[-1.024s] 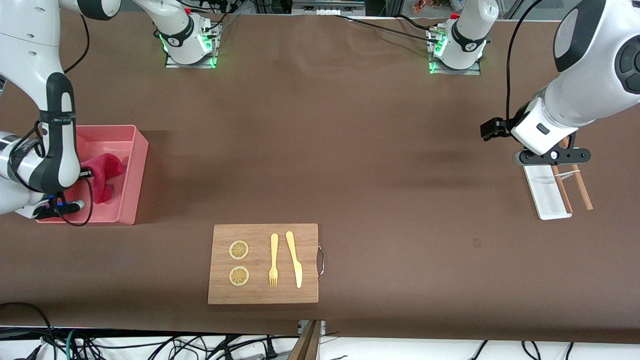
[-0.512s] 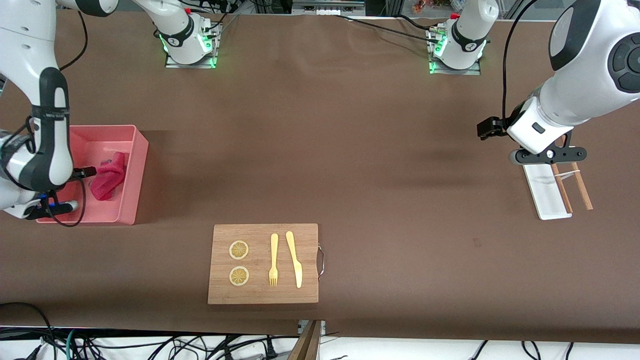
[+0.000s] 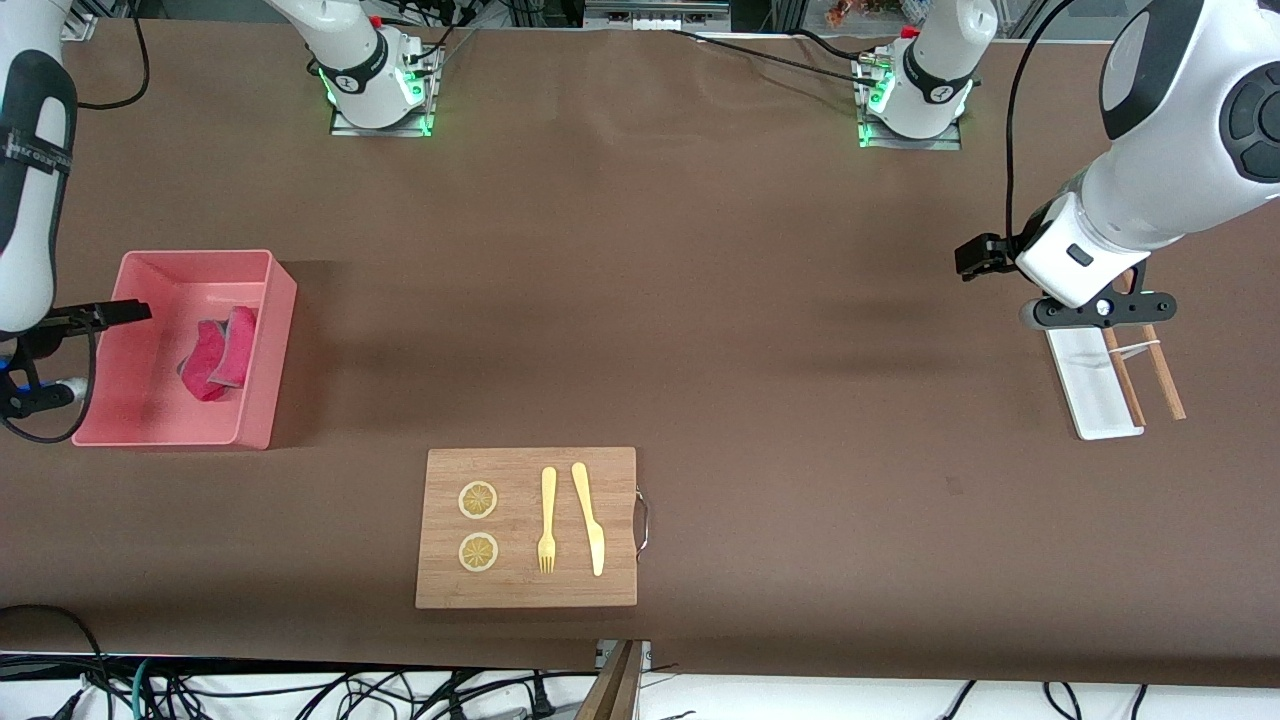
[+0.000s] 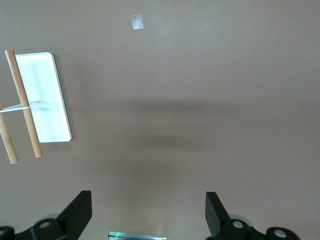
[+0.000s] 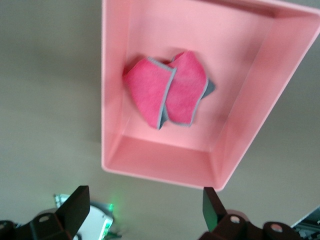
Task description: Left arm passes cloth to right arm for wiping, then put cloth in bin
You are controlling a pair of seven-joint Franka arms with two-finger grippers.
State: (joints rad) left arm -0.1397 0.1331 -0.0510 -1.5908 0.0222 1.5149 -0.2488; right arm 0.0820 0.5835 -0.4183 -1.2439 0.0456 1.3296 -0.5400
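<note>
The brown tabletop (image 3: 700, 300) is big and flat. The pink bin (image 3: 275, 330) sits at my right arm's end. My right gripper (image 5: 145, 212) hangs over it, spread wide and empty. My left gripper (image 4: 149, 215) waits, wide open too, over the tabletop by the white tray (image 3: 1090, 385). The cloth (image 5: 167, 90) lies crumpled in the bin.

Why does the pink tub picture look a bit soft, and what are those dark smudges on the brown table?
Right wrist view: the bin and the cloth in it look slightly soft, probably motion blur. Left wrist view: two faint dark bands on the table look like soft shadows, likely the arm's; the white tray shows pale glare. Front view: similar soft shadows cross the table.
</note>
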